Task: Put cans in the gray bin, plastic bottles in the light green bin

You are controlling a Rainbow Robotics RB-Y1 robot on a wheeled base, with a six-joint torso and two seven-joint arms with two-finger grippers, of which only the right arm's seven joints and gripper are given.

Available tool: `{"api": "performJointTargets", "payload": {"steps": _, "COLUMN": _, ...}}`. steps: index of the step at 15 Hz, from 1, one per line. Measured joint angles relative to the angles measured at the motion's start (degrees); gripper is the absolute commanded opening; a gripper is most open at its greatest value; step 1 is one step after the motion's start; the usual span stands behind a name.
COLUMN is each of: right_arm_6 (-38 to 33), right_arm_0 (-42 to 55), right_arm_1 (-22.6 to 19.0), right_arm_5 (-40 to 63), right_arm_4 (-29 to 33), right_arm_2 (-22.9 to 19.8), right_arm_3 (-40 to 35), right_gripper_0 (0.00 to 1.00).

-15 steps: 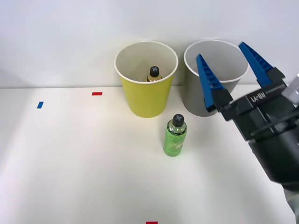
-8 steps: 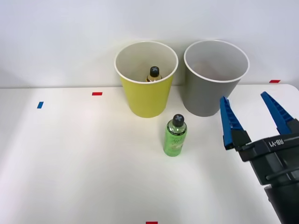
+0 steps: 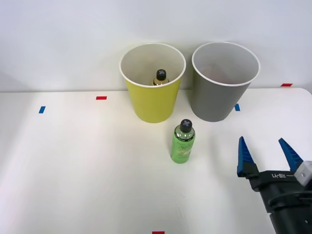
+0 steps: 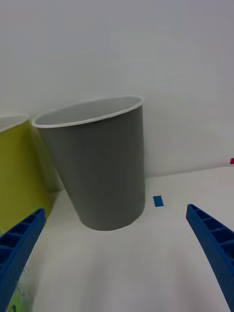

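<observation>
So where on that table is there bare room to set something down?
The wide stretch left of the light green bin and green bottle, past the red and blue tape marks. It's crowded around both bins, the gray bin and the pincer.

Yellow bottle (image 3: 160, 77) body hidden inside light green bin (image 3: 151, 105)

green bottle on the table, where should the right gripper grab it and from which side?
Likely the body of the green bottle, below the black cap. It stands upright and apart from the light green bin and gray bin behind it. Come in level from the robot's right, where the open right gripper sits, fingers straddling the round body.
</observation>
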Motion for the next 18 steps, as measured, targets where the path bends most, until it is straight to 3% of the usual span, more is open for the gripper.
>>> {"api": "performJointTargets", "payload": {"steps": 6, "right_arm_6": -0.02, "right_arm_0": 5.27, "right_arm_1": 8.05, "right_arm_5": 7.38, "right_arm_4": 9.69, "right_arm_2": -7.79, "right_arm_3": 0.93, "right_gripper_0": 1.00}}
{"api": "performJointTargets", "payload": {"steps": 8, "right_arm_6": -1.30, "right_arm_0": 6.06, "right_arm_1": 11.91, "right_arm_5": 11.20, "right_arm_4": 16.52, "right_arm_2": -11.11, "right_arm_3": 0.94, "right_gripper_0": 1.00}}
{"api": "performJointTargets", "payload": {"steps": 12, "right_arm_6": -16.06, "right_arm_0": 6.18, "right_arm_1": 17.64, "right_arm_5": 15.48, "right_arm_4": 32.10, "right_arm_2": -14.54, "right_arm_3": 0.93, "right_gripper_0": 1.00}}
{"api": "performJointTargets", "payload": {"steps": 16, "right_arm_6": -28.91, "right_arm_0": 6.50, "right_arm_1": 16.50, "right_arm_5": 16.04, "right_arm_4": 36.84, "right_arm_2": -12.73, "right_arm_3": 0.94, "right_gripper_0": 1.00}}
{"api": "performJointTargets", "payload": {"steps": 18, "right_arm_6": -31.66, "right_arm_0": 7.10, "right_arm_1": 16.77, "right_arm_5": 15.70, "right_arm_4": 38.43, "right_arm_2": -11.25, "right_arm_3": 0.95, "right_gripper_0": 1.00}}
